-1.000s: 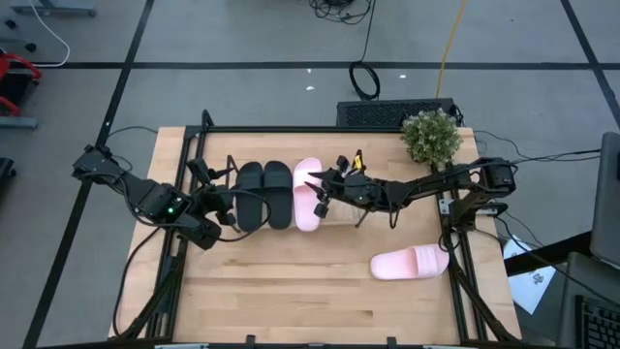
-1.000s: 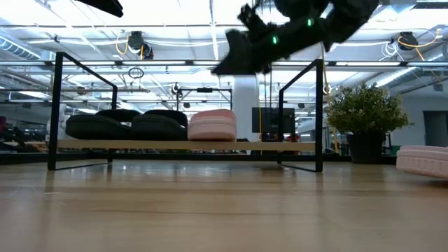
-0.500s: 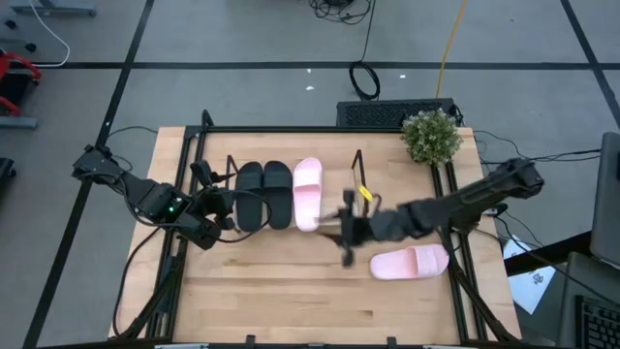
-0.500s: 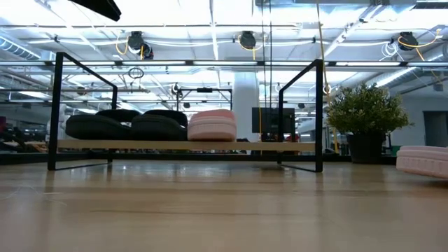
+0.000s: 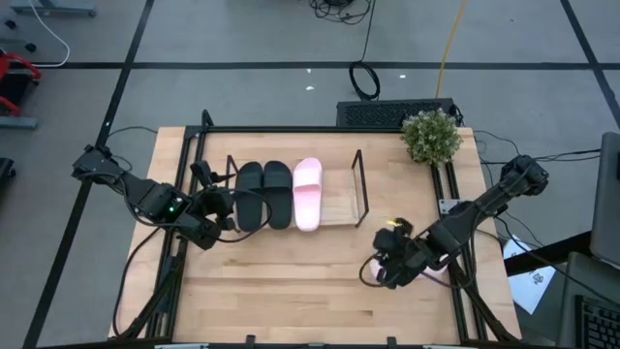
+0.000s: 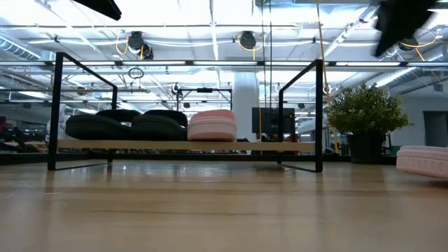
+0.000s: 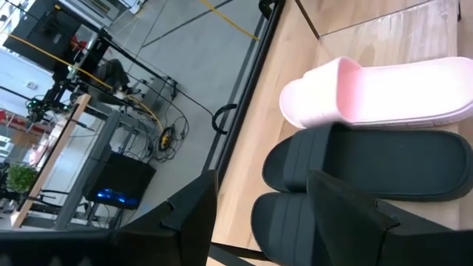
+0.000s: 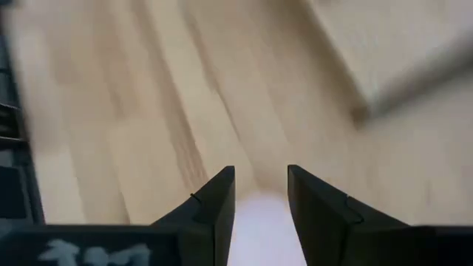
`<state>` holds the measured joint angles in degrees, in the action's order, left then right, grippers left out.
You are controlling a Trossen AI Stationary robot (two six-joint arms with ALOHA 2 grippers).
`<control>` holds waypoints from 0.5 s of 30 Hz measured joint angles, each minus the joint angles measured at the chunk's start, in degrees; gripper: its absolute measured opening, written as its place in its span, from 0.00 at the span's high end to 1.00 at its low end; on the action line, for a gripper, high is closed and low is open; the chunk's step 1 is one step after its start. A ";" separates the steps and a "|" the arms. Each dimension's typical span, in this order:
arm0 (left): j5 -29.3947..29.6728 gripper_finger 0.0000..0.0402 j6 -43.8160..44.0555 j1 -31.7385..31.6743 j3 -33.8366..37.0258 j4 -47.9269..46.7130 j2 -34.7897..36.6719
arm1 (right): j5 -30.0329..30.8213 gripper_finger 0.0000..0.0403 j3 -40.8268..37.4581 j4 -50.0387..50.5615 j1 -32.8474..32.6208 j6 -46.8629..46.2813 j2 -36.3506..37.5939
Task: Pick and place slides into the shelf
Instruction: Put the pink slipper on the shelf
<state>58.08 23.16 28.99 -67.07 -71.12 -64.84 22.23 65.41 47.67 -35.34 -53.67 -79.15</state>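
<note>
The shelf [image 5: 339, 206] stands at the table's far middle. Two black slides [image 5: 263, 194] and one pink slide [image 5: 308, 193] lie side by side on its wooden board, filling its left part. They also show in the low view as the black slides [image 6: 126, 124] and the pink one [image 6: 211, 124]. A second pink slide [image 5: 438, 272] lies on the table near the right edge, seen low as well [image 6: 423, 159]. My right gripper [image 5: 383, 269] hovers over it, open, high above the table. My left gripper [image 5: 219, 206] waits, open, at the shelf's left end.
A potted plant [image 5: 431, 136] stands at the table's far right corner. The shelf's right part [image 5: 341, 199] is bare board between the pink slide and the wire end frame [image 5: 361, 186]. Bare tabletop [image 5: 281, 281] stretches along the near side.
My right gripper has swung away from the pink slide on the shelf, toward the table's near right, and now hangs over the loose pink slide. The slides on the shelf have stayed where they were.
</note>
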 joint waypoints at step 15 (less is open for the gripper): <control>0.42 0.46 -0.67 -0.02 0.00 1.01 0.00 | -29.52 0.71 -0.02 19.69 1.88 -36.42 0.04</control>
<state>58.50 22.49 28.97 -67.07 -70.11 -64.84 -7.28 65.39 67.36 -33.46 -90.10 -79.11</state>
